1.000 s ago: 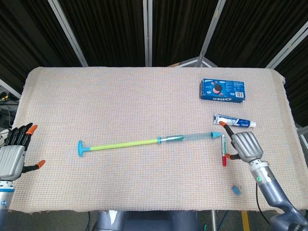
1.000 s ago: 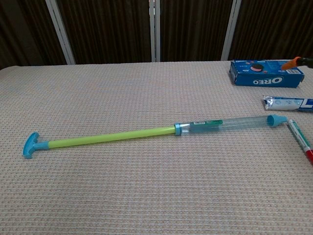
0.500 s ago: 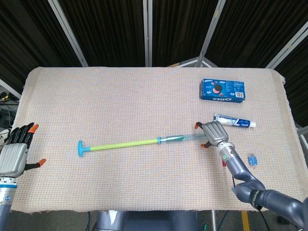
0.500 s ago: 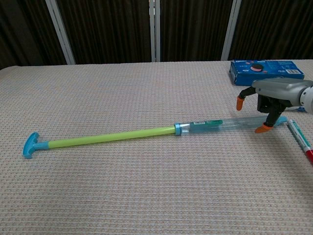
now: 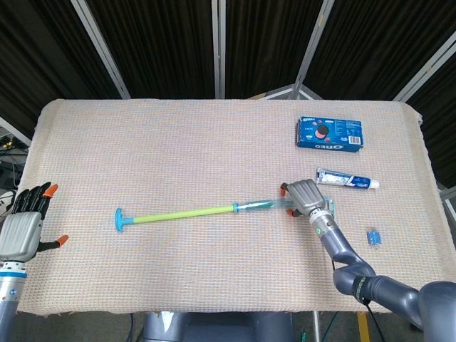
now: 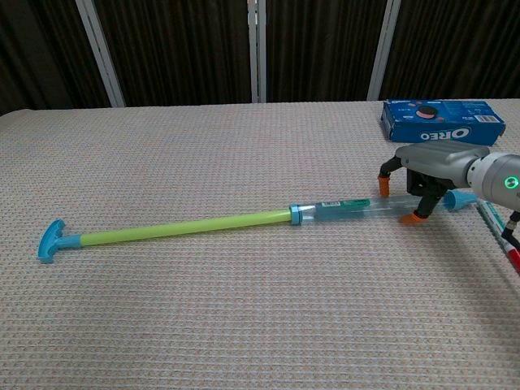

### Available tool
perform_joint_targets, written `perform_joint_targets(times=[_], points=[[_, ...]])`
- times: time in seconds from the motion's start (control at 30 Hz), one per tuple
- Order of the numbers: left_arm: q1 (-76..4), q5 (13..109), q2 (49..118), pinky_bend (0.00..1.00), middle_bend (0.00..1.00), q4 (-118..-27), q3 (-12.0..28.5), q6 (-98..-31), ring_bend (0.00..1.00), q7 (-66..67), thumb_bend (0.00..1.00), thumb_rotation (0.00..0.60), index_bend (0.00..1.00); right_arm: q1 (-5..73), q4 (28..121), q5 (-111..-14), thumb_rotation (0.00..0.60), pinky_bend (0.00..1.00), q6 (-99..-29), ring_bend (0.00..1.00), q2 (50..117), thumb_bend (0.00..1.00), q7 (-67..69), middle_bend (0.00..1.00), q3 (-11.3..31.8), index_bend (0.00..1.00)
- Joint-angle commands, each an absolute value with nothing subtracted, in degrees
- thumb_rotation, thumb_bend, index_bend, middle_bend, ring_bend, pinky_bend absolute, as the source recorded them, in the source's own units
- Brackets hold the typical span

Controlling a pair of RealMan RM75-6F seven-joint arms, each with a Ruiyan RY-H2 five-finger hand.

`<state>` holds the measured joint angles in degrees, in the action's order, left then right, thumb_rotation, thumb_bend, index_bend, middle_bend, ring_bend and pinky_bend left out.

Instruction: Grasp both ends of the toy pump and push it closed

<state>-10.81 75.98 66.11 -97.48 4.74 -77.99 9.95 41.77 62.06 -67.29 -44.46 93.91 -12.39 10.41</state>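
Off-chest, left hand (image 5: 20, 231) waits open.

- Blue cookie box (image 6: 443, 121), far right of my table: white "OREO" lettering, seen upside down from my chest camera.
- Toothpaste tube (image 5: 347, 179): I cannot read its print.
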Motion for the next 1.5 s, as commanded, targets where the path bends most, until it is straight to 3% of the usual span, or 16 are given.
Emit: perform_joint_targets(times=[0.03, 0.17, 0.4, 0.47, 0.53, 0.63, 0.73, 1.0, 1.5], points=[[-10.8, 75.9, 66.2, 0.0, 0.0, -97.4, 4.7, -77.9, 0.0, 10.0, 0.0, 0.6, 0.0, 41.8, 61.5, -66.9, 0.6, 1.0, -44.6, 1.0, 94.3, 0.19, -12.2, 1.0, 10.5, 0.47], [-11.0, 75.8, 66.3, 0.0, 0.0, -97.3, 4.7, -77.6, 0.0, 10.2, 0.0, 0.6, 0.0, 41.6, 61.5, -66.7, 0.6, 1.0, -45.2, 1.0, 94.5, 0.32, -11.4, 1.0, 10.7, 0.62], [-12.4, 75.9, 67.4, 0.01, 0.02, -96.8, 4.7, -75.7, 0.01, 11.8, 0.0, 0.6, 0.0, 41.1, 64.2, -64.7, 0.6, 1.0, -45.6, 1.0, 93.4, 0.43, -12.7, 1.0, 10.9, 0.67], [-13.9, 75.7, 68.3, 0.16, 0.2, -96.7, 5.2, -74.0, 0.16, 12.6, 0.0, 0.6, 0.0, 41.0, 65.6, -63.7, 0.6, 1.0, -45.8, 1.0, 92.9, 0.44, -14.2, 1.0, 10.8, 0.67], [-15.5, 75.4, 69.0, 0.49, 0.52, -96.6, 5.6, -71.8, 0.46, 13.2, 0.0, 0.6, 0.0, 41.0, 66.7, -62.9, 0.6, 1.0, -45.9, 1.0, 92.5, 0.44, -15.4, 1.0, 10.8, 0.67], [-18.9, 74.8, 71.3, 0.81, 0.73, -95.2, 6.7, -68.1, 0.69, 15.4, 0.02, 0.6, 0.08, 41.0, 68.1, -62.1, 0.6, 1.0, -46.5, 1.0, 91.9, 0.44, -17.3, 1.0, 10.6, 0.68], [-21.5, 73.3, 74.2, 0.93, 0.82, -92.7, 7.5, -65.4, 0.77, 17.1, 0.13, 0.6, 0.21, 41.1, 69.5, -61.2, 0.6, 1.0, -47.0, 1.0, 91.5, 0.45, -18.6, 1.0, 10.6, 0.68], [-25.6, 66.9, 77.9, 0.98, 0.85, -90.3, 7.8, -58.3, 0.8, 20.4, 0.26, 0.6, 0.35, 41.4, 71.2, -59.4, 0.6, 1.0, -47.8, 1.0, 91.1, 0.46, -21.6, 1.0, 10.5, 0.69], [-28.1, 60.0, 82.8, 0.98, 0.85, -85.7, 6.4, -54.8, 0.8, 22.0, 0.33, 0.6, 0.4, 42.0, 72.1, -57.7, 0.6, 1.0, -48.6, 1.0, 91.5, 0.47, -23.6, 1.0, 9.9, 0.69]])
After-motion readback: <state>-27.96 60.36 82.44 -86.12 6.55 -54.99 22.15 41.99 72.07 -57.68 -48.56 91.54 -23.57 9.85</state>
